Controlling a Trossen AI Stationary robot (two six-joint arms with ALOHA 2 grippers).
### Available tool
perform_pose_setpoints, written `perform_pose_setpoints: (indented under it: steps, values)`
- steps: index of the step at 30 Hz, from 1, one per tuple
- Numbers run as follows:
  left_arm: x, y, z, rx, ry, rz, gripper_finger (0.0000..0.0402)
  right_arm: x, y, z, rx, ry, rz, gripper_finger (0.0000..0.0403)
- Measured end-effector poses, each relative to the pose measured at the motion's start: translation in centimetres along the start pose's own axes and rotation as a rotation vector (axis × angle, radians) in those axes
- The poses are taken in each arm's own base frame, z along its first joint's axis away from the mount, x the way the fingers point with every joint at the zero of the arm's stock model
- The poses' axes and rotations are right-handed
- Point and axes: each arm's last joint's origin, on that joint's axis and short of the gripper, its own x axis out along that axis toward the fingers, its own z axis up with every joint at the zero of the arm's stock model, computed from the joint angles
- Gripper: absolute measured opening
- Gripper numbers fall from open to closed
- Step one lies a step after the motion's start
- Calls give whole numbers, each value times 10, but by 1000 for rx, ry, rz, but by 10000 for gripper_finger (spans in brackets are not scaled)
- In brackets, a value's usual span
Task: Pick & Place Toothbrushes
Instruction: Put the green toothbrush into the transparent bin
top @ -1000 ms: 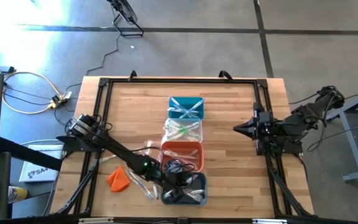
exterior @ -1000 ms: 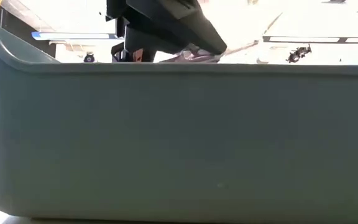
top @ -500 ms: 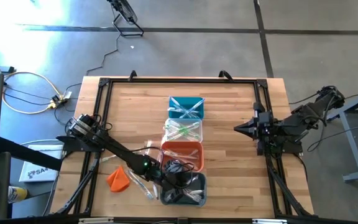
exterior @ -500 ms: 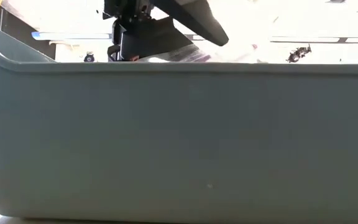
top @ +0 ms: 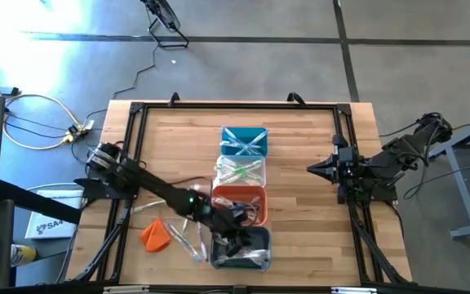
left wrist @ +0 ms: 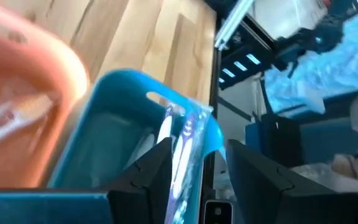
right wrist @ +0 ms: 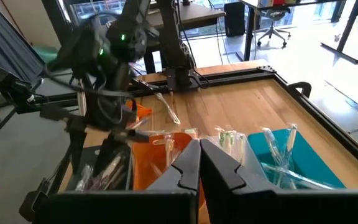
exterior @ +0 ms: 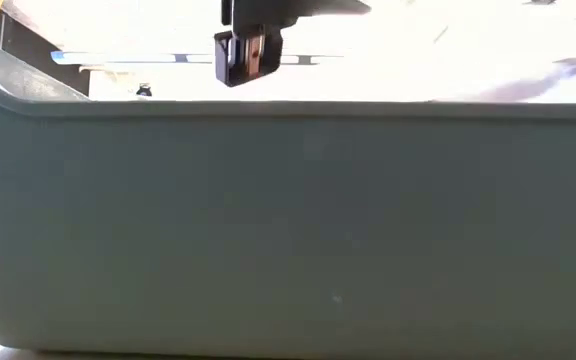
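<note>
Left end effector (top: 237,242) is hovering over the grey bin (top: 259,260) at 6 o'clock on the counter (top: 300,139), fingers parted with a gap between them and nothing gripped; in the left wrist view a clear-wrapped toothbrush (left wrist: 178,155) is lying in the bin just past the two dark fingers (left wrist: 146,171). Four bins are sitting in a line down the counter middle: teal bin (top: 244,140) toward 12 o'clock, clear bin (top: 239,171) next, orange bin (top: 239,203), then the grey one. Toothbrushes are lying in each bin: crossed pale ones (top: 247,145) in the teal, green-tinted ones (top: 241,172) in the clear. More loose toothbrushes (top: 188,239) are lying on the counter at about 7 o'clock, just beside the orange cloth lump (top: 155,235). Right end effector (top: 311,169) is waiting at 3 o'clock, fingers pressed together, holding nothing, well apart from the bins. Low view is mostly filled by the grey bin wall, with a part of the left arm hanging above its rim.
</note>
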Motion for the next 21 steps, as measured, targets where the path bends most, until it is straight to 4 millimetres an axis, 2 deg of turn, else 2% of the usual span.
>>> perform_pose_setpoints:
  steps: [4, 8, 14, 21]
  values:
    - [-23, -5, 18, 87, -39, -14, 147, -1, -2, -3, 26, 23, -9, 2]
    - [-52, -5, 28, 142, -15, 42, 148, -1, -2, -3, 30, 28, -11, 2]
    - [-111, 1, 20, 157, 119, 267, 148, -1, -2, -3, 79, 28, -12, 2]
    - [-169, 13, 7, 39, 260, 506, 148, -1, -2, -3, 82, 28, -13, 2]
